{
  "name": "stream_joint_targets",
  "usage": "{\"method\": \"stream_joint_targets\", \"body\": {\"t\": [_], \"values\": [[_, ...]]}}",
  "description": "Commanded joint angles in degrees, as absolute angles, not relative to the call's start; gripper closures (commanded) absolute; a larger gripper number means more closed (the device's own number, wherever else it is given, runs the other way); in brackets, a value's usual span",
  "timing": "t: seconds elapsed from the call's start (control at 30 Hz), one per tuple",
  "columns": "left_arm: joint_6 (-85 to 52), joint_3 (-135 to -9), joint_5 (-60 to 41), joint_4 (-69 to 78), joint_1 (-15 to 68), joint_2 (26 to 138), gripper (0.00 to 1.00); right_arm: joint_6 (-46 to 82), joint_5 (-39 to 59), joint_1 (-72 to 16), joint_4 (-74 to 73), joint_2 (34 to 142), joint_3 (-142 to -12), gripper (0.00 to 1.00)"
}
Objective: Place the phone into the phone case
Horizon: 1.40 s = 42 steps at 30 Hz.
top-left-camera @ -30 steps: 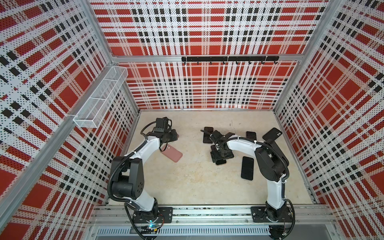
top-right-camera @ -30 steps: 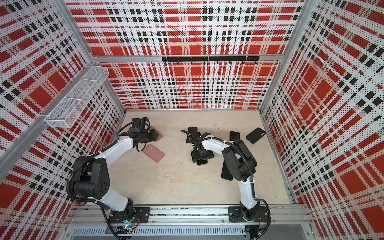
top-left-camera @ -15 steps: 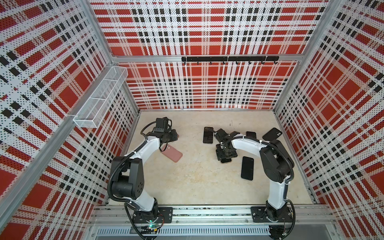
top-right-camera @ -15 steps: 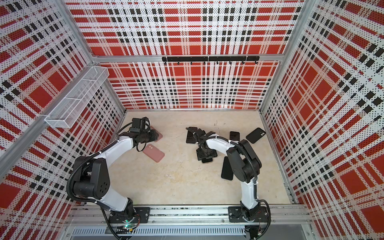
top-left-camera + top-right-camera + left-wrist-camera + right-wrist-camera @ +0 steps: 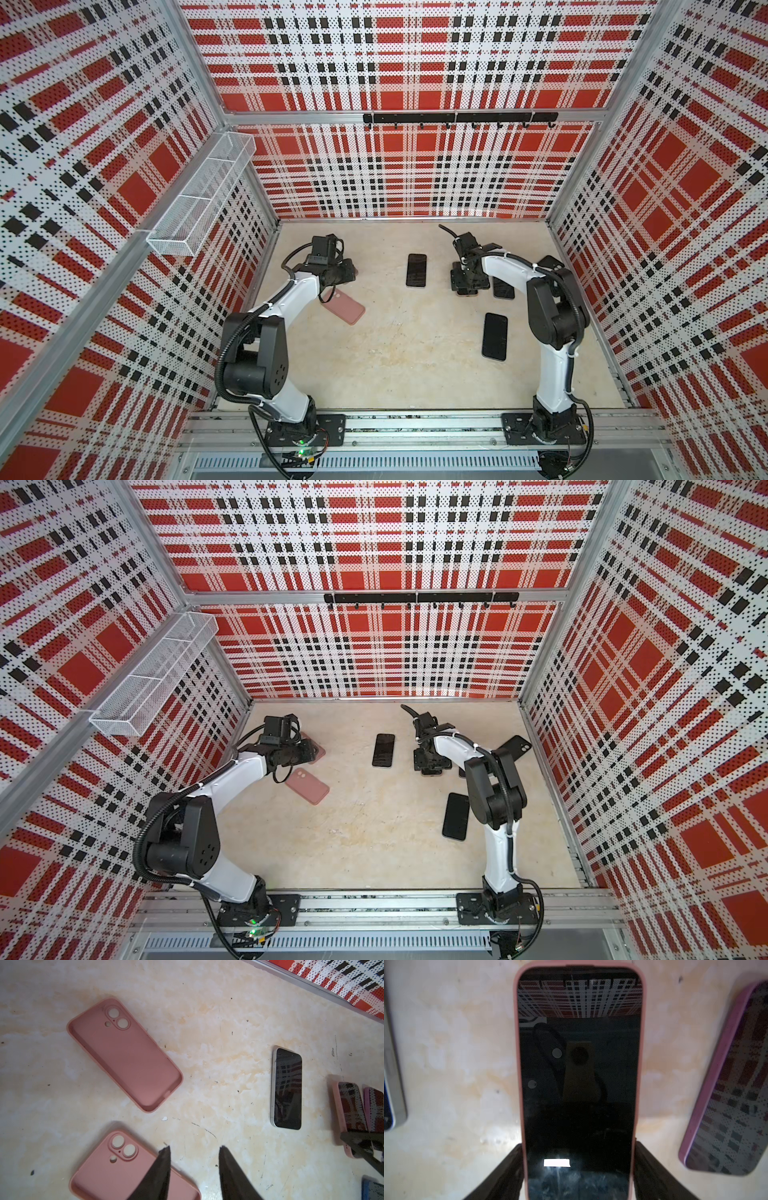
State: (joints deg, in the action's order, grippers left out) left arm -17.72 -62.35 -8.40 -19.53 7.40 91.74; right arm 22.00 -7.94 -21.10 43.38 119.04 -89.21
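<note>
1. Phone [image 5: 579,1084], screen up and already seated in a pink case [image 5: 517,1064], and the right gripper [image 5: 577,1145] has it, one finger pressed against each long side near one end.
2. Whether it rests on the table [image 5: 395,374] or sits just off it, I cannot tell. In both top views that gripper is down low at the right rear of the table, hiding most of the phone.
3. Just beside it lies a purple-cased phone [image 5: 726,1084], angled away and not touching.
4. Over to the left gripper [image 5: 194,1147]: fingers apart, bare table between them, nothing held.
5. One of its fingers hangs over an empty pink case [image 5: 108,1174], camera cutouts showing.
6. Near that, but apart from it, a second empty case [image 5: 124,1057], also pink, lies open side up.
7. Out between the two arms, a bare phone [image 5: 416,270] lies flat, screen up.
8. Nearer the front on the right side, a dark phone [image 5: 494,336] lies on its own.
</note>
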Motion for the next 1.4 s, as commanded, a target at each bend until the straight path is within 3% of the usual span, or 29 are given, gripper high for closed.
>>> {"method": "stream_joint_targets", "body": {"t": [0.0,0.23,0.5,0.6,0.83,1.13,1.37], "values": [[-17.5,-61.9,-9.0,-18.9,6.8,91.2,0.58,19.7,-7.3,-19.6,41.8,123.3,-95.2,0.35],[-17.5,-61.9,-8.7,-18.9,6.9,91.5,0.58,19.1,-5.6,-17.6,43.7,129.8,-104.0,0.31],[-17.1,-61.9,-7.8,-19.1,6.9,92.3,0.57,19.0,-3.1,-17.6,43.9,126.3,-103.8,0.10],[-16.7,-62.0,-6.8,-19.2,6.8,93.0,0.57,18.4,-2.3,-17.7,44.3,120.8,-101.7,0.00],[-10.7,-63.3,-1.2,-21.7,6.2,94.1,0.50,18.2,-10.1,-17.6,42.8,95.6,-81.2,0.00],[-0.2,-66.9,5.7,-26.2,2.6,98.7,0.41,18.6,3.4,-16.0,32.3,71.4,-53.6,0.00],[5.7,-69.0,6.0,-27.6,1.3,101.3,0.42,20.4,8.8,-16.0,30.9,63.1,-43.9,0.00]]}}
